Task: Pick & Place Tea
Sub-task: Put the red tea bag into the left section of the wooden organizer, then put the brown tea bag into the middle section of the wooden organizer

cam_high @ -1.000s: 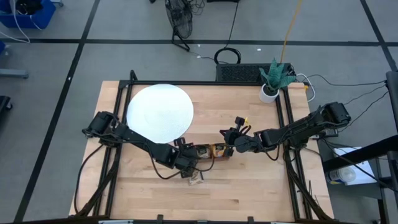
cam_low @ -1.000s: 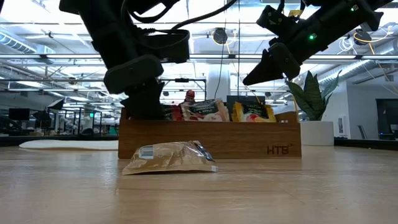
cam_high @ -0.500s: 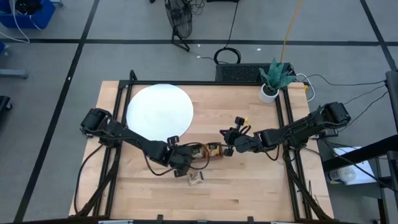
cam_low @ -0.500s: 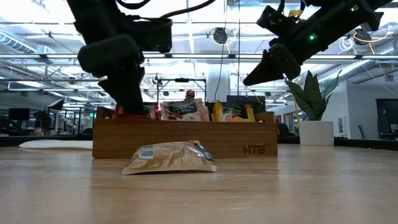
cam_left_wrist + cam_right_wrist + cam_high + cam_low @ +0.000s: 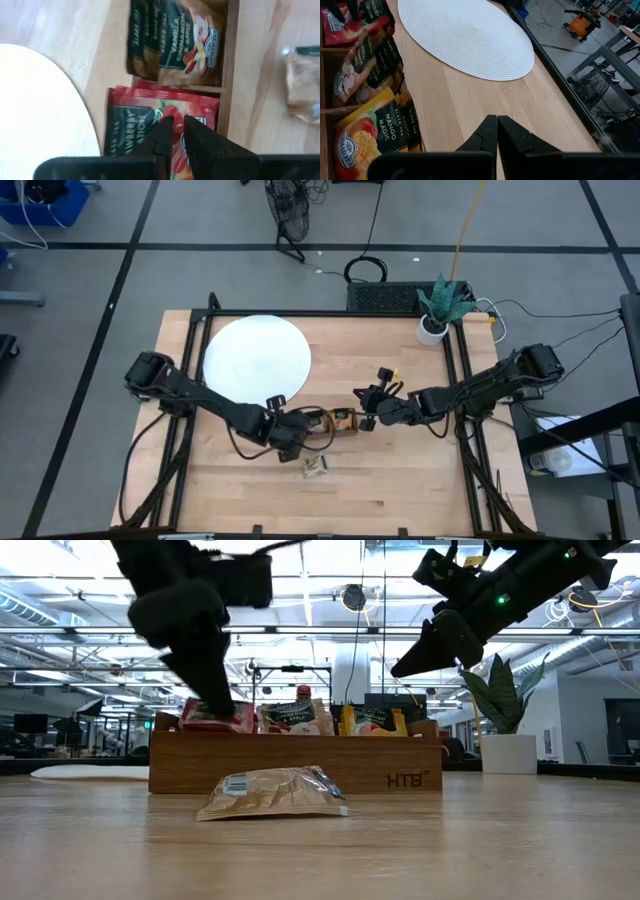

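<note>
Red sachets [image 5: 165,117] are being hovered over by the left gripper [image 5: 173,131] in the tray's [image 5: 300,765] end compartment, its fingers seemingly slightly parted; the right gripper [image 5: 497,131] is being kept clenched above the worktop [image 5: 400,470].

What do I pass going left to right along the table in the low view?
White disc's edge → red sachets with the left claw at them → pale sachets → orange-yellow sachets → white plant pot. All these sachets stand in the wooden tray.
</note>
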`<state>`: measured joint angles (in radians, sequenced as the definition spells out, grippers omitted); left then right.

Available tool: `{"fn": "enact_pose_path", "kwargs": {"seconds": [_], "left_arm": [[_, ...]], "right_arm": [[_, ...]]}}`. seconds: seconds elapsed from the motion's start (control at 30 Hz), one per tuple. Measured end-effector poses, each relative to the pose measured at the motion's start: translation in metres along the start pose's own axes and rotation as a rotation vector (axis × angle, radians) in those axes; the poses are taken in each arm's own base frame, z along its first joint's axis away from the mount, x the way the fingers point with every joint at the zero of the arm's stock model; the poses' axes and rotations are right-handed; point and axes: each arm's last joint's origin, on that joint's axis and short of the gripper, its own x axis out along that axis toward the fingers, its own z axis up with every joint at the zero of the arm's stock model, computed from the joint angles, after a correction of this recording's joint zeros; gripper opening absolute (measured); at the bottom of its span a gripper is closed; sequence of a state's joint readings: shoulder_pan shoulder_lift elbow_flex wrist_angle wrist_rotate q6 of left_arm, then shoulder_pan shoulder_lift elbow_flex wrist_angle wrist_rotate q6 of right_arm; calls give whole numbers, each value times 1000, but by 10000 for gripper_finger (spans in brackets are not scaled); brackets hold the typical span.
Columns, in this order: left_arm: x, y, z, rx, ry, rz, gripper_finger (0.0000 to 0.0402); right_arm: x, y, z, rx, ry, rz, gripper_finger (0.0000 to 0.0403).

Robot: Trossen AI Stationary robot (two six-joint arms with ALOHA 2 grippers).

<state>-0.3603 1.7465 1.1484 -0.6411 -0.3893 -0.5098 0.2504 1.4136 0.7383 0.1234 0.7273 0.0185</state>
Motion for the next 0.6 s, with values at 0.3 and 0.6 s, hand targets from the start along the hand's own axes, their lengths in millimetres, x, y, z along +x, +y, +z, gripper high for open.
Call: {"fn": "enact_pose_path", "kwargs": {"seconds": [0.3, 0.6], "left_arm": [[-47, 6, 7, 29, -180, -24, 51], [-113, -4, -7, 104, -495, 138, 52]], "right_arm": [[-2, 5, 9, 49, -76, 116, 0], [5, 68, 22, -44, -296, 681, 64]]}}
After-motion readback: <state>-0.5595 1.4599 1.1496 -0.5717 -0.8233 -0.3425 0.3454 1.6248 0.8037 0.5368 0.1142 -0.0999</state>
